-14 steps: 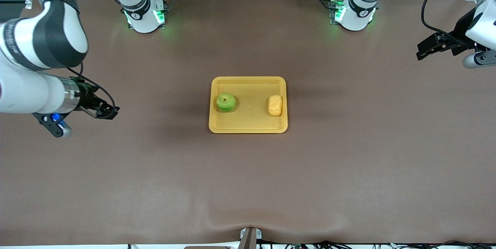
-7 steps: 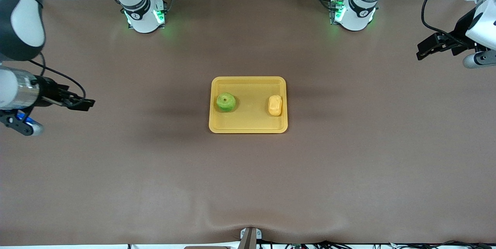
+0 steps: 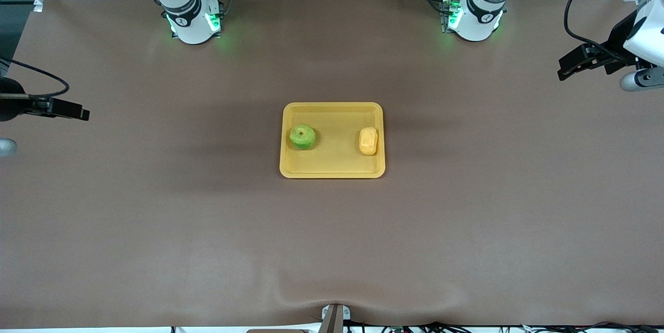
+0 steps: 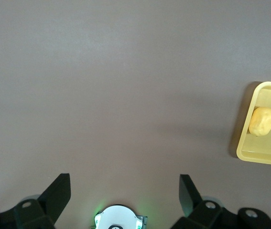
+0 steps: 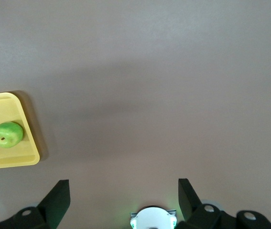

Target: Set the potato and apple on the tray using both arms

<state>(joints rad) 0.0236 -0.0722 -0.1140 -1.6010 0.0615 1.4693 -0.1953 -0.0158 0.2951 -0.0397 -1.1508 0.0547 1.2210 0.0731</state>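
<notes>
The yellow-orange tray (image 3: 332, 167) lies at the table's middle. The green apple (image 3: 302, 136) sits in it toward the right arm's end. The potato (image 3: 368, 141) sits in it toward the left arm's end. The apple (image 5: 7, 134) and tray (image 5: 30, 143) show in the right wrist view. The potato (image 4: 262, 120) and tray (image 4: 250, 152) show in the left wrist view. My left gripper (image 3: 569, 67) is open and empty, raised over the table's left-arm end. My right gripper (image 3: 72, 112) is open and empty, raised over the right-arm end. In the wrist views each gripper, left (image 4: 125, 188) and right (image 5: 124, 188), holds nothing.
The two arm bases (image 3: 193, 22) (image 3: 473, 19) stand lit green along the table's edge farthest from the front camera. A bracket (image 3: 334, 316) sits at the nearest edge. The brown table (image 3: 332, 245) surrounds the tray.
My right arm has pulled back away from the tray toward its end of the table, now mostly out of the front view. The left arm, apple and potato have not moved.
</notes>
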